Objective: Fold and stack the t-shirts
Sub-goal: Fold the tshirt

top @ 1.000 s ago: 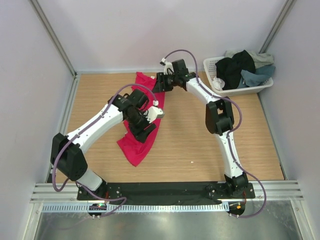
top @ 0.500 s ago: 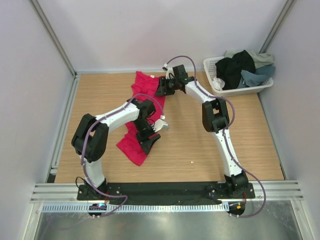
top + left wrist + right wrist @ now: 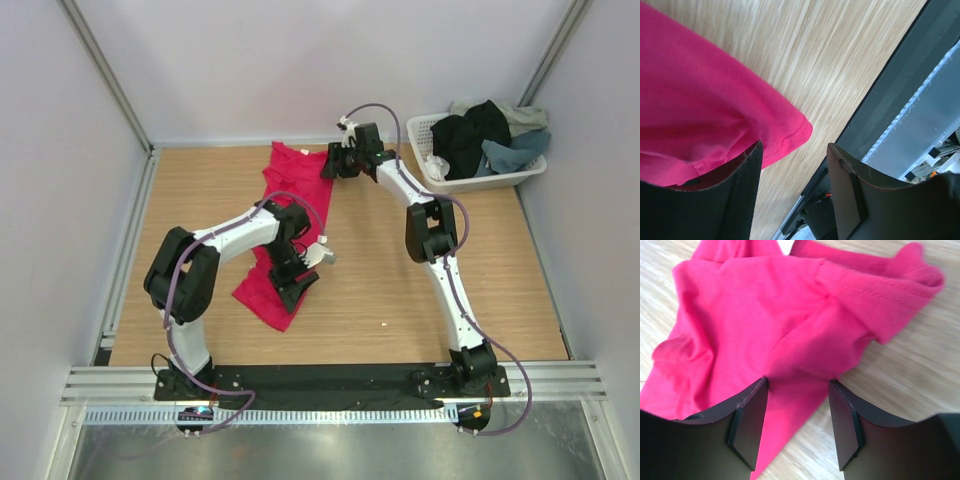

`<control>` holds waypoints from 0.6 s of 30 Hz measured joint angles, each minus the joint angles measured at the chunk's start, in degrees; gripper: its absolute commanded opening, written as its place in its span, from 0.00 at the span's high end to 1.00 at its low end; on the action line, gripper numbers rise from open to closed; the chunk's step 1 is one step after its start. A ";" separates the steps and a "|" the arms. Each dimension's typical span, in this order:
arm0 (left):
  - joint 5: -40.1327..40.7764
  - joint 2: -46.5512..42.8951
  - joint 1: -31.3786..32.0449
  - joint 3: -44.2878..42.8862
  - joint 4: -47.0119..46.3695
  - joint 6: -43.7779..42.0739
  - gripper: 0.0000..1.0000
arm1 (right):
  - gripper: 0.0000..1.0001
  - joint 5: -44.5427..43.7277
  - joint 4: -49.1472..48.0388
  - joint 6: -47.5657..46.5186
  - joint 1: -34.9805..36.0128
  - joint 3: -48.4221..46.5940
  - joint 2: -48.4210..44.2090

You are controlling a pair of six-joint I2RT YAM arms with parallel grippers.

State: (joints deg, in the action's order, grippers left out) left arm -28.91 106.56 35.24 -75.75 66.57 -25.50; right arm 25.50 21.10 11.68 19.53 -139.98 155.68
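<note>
crimson-pink t-shirt lies stretched out long on the desk. left gripper stands wide at its near end, right gripper wide over its far end, neither clamping cloth. dark and pale t-shirts sit heaped in the basket

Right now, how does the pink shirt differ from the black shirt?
The pink shirt lies on the table; the black shirt sits in the basket. The pink shirt is stretched out long and alone; the black shirt is bunched up among other clothes. The left gripper and right gripper are at the pink shirt's ends; neither is near the black shirt. Neither shirt is folded yet.
</note>
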 measured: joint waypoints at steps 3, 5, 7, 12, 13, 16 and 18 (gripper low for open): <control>0.52 0.09 -0.02 1.62 0.15 0.26 0.44 | 0.42 -0.85 -0.33 -0.17 -0.33 -0.20 0.24; 0.68 0.37 -0.02 2.34 0.24 0.66 0.44 | 0.42 -0.98 -0.37 -0.24 -0.46 -0.20 0.24; 0.76 0.98 0.00 2.40 0.37 0.87 0.44 | 0.42 -0.98 -0.39 -0.35 -0.52 -0.20 0.24; 0.90 3.98 0.02 2.38 0.46 1.03 0.44 | 0.42 -1.14 -0.37 -1.01 -0.52 -0.20 0.24; 0.94 4.52 0.04 2.38 0.44 1.03 0.44 | 0.42 -1.18 -0.35 -1.11 -0.52 -0.20 0.22; 1.49 6.49 0.13 2.38 0.39 1.18 0.44 | 0.41 -1.62 -0.33 -1.81 -0.79 0.85 -0.59; 1.73 7.08 0.15 2.25 0.70 1.73 0.44 | 0.40 -2.23 -0.11 -2.47 -1.01 3.93 -2.80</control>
State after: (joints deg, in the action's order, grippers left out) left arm -27.18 113.65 35.40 -73.49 67.26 -23.77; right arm 23.27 20.99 9.21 18.52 -136.05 152.88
